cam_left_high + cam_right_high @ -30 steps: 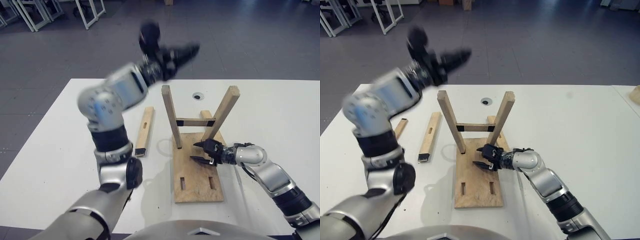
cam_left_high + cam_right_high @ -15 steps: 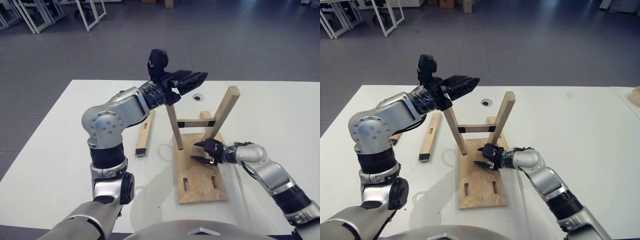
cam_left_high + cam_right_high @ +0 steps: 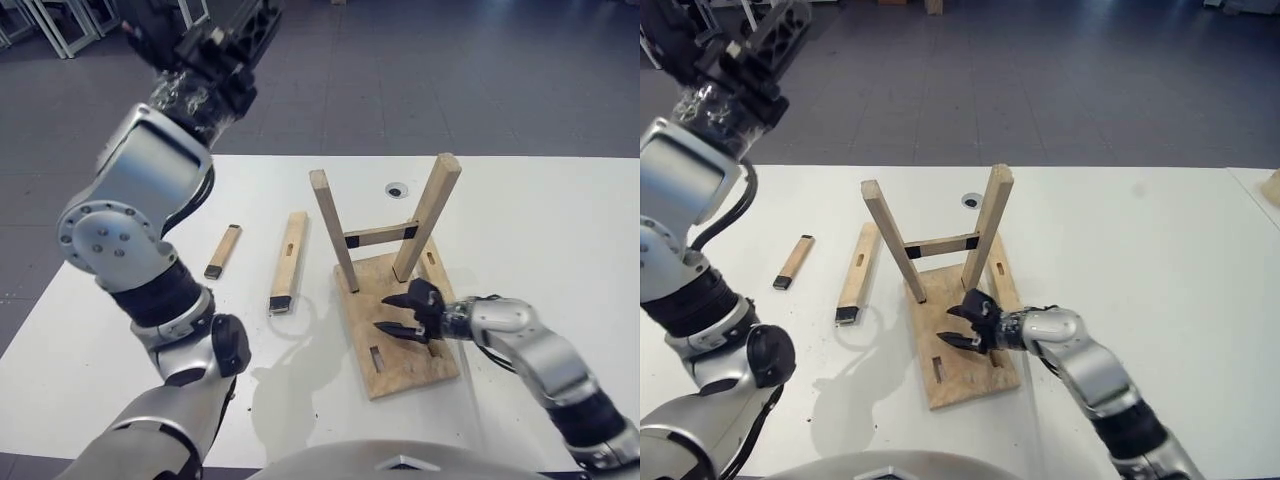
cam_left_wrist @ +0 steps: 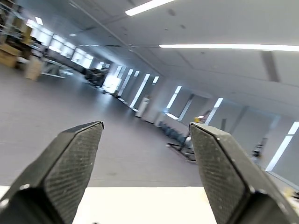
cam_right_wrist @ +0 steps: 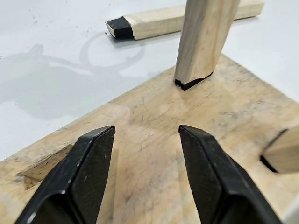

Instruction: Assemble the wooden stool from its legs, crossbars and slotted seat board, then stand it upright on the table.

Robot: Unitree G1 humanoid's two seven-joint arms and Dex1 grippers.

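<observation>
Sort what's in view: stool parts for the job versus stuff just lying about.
Job: slotted seat board; left standing leg; right standing leg; crossbar joining them; loose leg lying flat; short loose crossbar; open right end effector over the board.
Lying about: round hole in the tabletop.

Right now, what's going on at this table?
A stool is half assembled. Two legs joined by a crossbar stand in the slotted seat board, lying flat on the table. The right pincer is open and empty, low over the board beside those legs. The left pincer is open and empty, high above the table. A loose leg and a short piece lie to the robot's left of the board.
</observation>
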